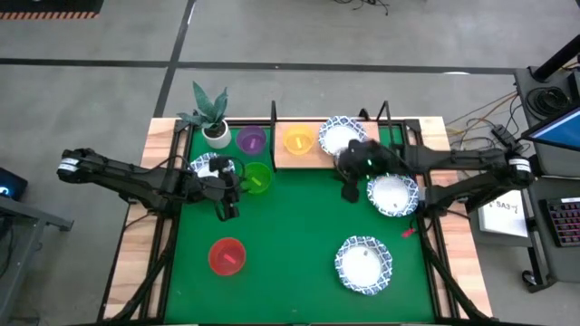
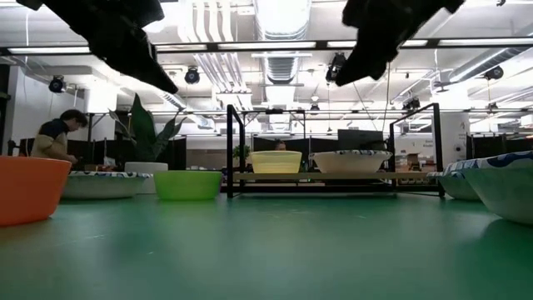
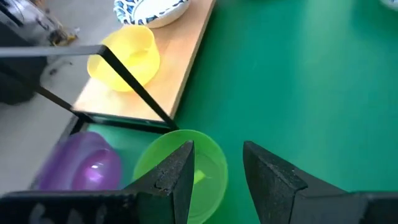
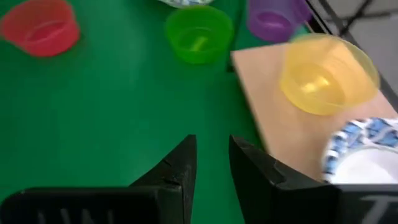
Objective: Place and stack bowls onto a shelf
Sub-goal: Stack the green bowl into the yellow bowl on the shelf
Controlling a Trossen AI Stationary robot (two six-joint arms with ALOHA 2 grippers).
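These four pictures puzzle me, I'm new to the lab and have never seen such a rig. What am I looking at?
It is a robot with two dark arms at a table with a green mat. One picture looks straight down, one looks level across the table, and two come from cameras on the wrists.

The wooden shelf holds a yellow bowl and a white patterned bowl. On the mat lie purple, green and red bowls, three more white patterned ones, and a potted plant.

The left gripper hovers by the green bowl, jaws open. The right gripper is near the shelf, jaws closing. Neither holds anything.
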